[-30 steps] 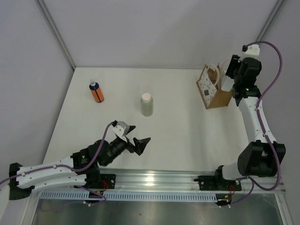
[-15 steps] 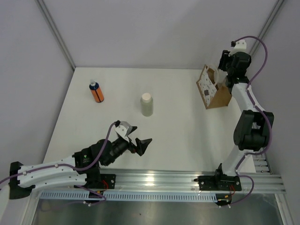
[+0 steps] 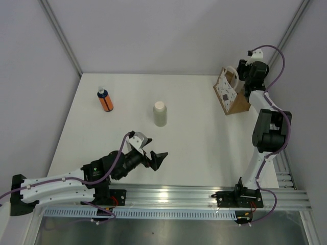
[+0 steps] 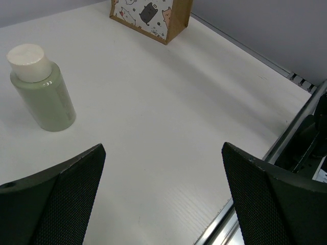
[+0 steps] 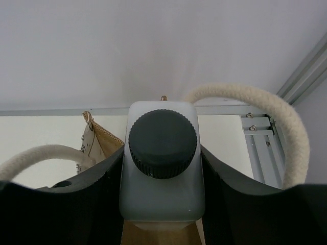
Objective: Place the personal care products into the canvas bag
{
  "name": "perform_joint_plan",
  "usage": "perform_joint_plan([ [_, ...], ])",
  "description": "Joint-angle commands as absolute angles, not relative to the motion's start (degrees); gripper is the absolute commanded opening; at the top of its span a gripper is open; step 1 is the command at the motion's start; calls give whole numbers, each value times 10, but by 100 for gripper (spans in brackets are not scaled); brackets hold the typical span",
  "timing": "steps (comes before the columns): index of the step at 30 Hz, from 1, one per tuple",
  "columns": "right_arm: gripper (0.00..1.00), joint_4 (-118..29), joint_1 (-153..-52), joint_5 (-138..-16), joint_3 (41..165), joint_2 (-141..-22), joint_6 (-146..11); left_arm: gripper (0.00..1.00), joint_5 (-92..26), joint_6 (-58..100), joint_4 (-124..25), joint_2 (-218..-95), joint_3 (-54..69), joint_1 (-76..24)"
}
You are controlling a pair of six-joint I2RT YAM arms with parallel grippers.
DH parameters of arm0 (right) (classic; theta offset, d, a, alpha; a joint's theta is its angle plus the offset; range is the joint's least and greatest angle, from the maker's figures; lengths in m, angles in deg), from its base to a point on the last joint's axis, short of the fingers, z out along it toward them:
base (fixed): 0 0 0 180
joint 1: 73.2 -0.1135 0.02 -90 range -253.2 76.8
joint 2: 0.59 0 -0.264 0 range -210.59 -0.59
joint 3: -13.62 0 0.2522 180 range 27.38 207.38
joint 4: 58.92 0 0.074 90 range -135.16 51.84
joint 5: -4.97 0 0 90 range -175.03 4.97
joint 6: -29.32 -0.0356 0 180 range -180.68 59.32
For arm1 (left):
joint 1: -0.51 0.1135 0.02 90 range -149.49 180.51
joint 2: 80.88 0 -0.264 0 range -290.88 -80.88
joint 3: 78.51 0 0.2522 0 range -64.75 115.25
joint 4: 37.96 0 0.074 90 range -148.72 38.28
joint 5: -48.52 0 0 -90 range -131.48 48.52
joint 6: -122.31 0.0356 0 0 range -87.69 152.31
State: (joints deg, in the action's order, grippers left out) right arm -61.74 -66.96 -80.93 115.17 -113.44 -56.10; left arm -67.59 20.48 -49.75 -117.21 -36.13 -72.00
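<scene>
Bag (image 3: 231,99) is your landmark. Your right claw (image 5: 162,196) hangs right over its open top, between the two rope handles (image 5: 299,138), clamped on a grey bottle (image 5: 162,143) with a black cap. The cream bottle (image 3: 160,114) stands upright on the surface (image 3: 199,148) well left of the bag, and the orange bottle (image 3: 105,100) farther left. Your left claw (image 3: 153,158) is spread wide and holds nothing, well apart from the bag.
</scene>
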Motion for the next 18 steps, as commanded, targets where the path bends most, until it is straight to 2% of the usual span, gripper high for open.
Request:
perform_joint_plan([
  [1, 0, -781, -664, -788, 1163, -1131, -559, 99, -660, 195, -490, -1174, -335, -724],
  [9, 0, -821, -659, -755, 1141, -1165, -579, 99, -655, 192, -491, -1174, -335, -724],
  [10, 6, -824, -658, -761, 1135, -1169, -581, 99, -655, 192, -492, -1174, -335, -724],
  [18, 31, -844, -659, -757, 1123, -1183, -574, 99, -640, 187, -489, -1172, -335, -724],
])
